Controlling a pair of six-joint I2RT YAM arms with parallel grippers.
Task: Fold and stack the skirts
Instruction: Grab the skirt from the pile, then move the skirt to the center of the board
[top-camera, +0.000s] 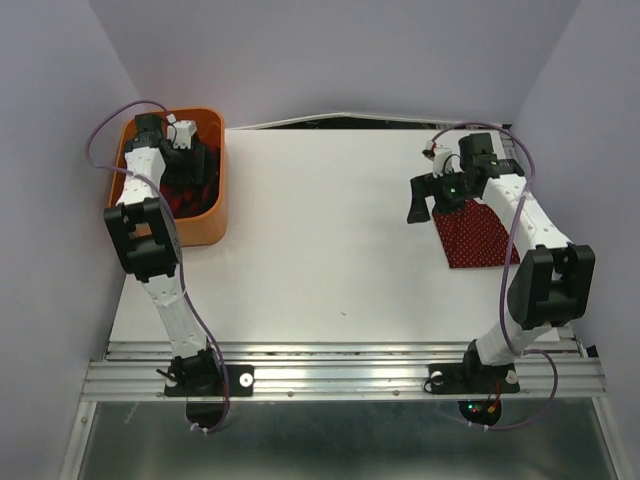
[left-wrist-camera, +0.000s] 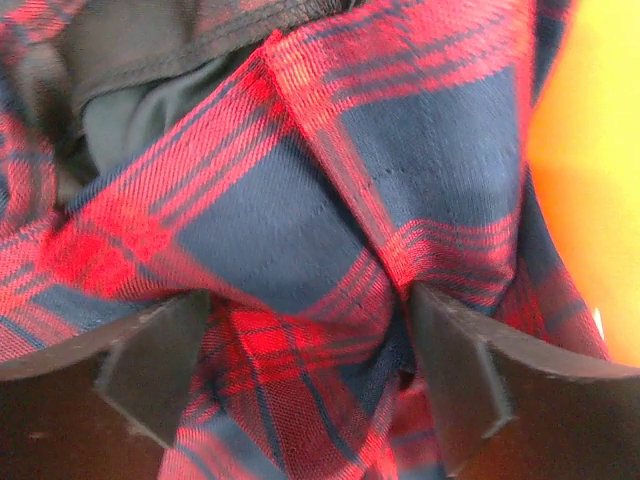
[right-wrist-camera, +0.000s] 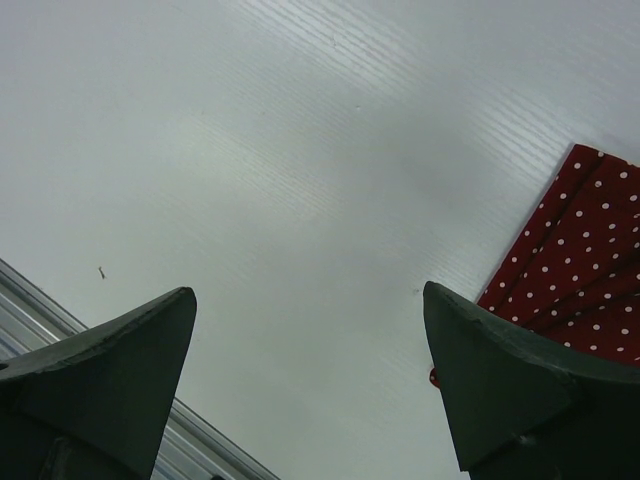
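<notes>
Plaid woven skirt (left-wrist-camera: 300, 210) lies crumpled in the orange basket (top-camera: 203, 230), far-left table (top-camera: 320, 250) corner, my left gripper (left-wrist-camera: 308, 335) spread astride a fold. My right gripper (right-wrist-camera: 308, 300) gapes beside the folded polka-dot skirt (top-camera: 478, 236), right edge.

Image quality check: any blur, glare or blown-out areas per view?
Top external: even, diffuse light, sharp, soft shadows on the table. Left wrist: plaid skirt slightly soft, basket wall overexposed. Right wrist: mild sheen on the table, polka-dot skirt crisp.
</notes>
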